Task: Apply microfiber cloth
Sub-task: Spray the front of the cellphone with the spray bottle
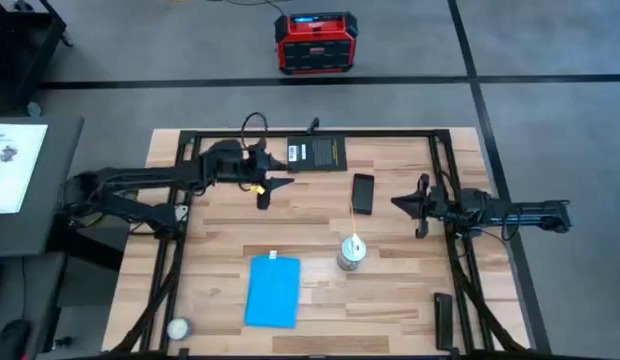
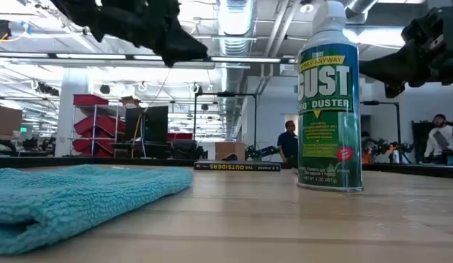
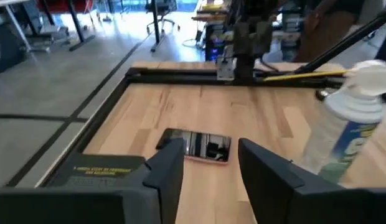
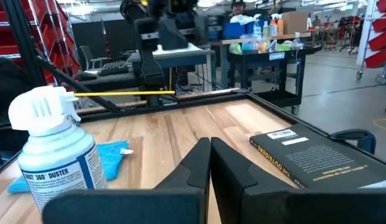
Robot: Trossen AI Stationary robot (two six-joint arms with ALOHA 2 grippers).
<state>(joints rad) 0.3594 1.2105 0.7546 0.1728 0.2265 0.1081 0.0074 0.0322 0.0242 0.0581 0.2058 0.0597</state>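
1. Wooden table fills the centre of the high view; black frame rails run along its edges.
2. Microfiber cloth, sky blue, lies flat at lower centre-left of the high view, small white tag on its upper edge; nothing touches it; in the low view it spreads across the lower left.
3. Black book lies at top centre of the table; spine lettering shows in the low view.
4. My left gripper sits upper left of centre in the high view, above the tabletop, well apart from the cloth; fingers spread, nothing between them.
5. My right gripper sits at centre right, off the table surface; fingers pressed together, holding nothing.
6. Duster can stands upright just right of centre, near the cloth's upper right corner, not touching.
7. Phone lies flat above the can, between my two grippers.
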